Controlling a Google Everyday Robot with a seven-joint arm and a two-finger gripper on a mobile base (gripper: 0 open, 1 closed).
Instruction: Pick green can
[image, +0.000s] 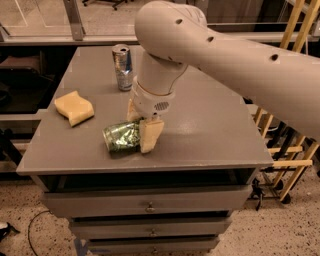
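pincer (140, 130) at green can (119, 137), covering its right end, arm (240, 55) cut off right

Dim, warm overhead light; soft shadow beneath the gripper (141, 125) at the green can (120, 137) — its metal glinting.

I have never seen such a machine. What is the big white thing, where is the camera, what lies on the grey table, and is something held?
The big white shape is a robot arm. Its end effector, the grasping part, is down at the shiny mottled green metal can, which lies on its side near the front of the grey table with drawers. Whether it grips the can yet cannot be seen. The single camera looks down from above. Also there: an upright silver-and-blue drink can at the back and a yellow sponge-like block on the left.
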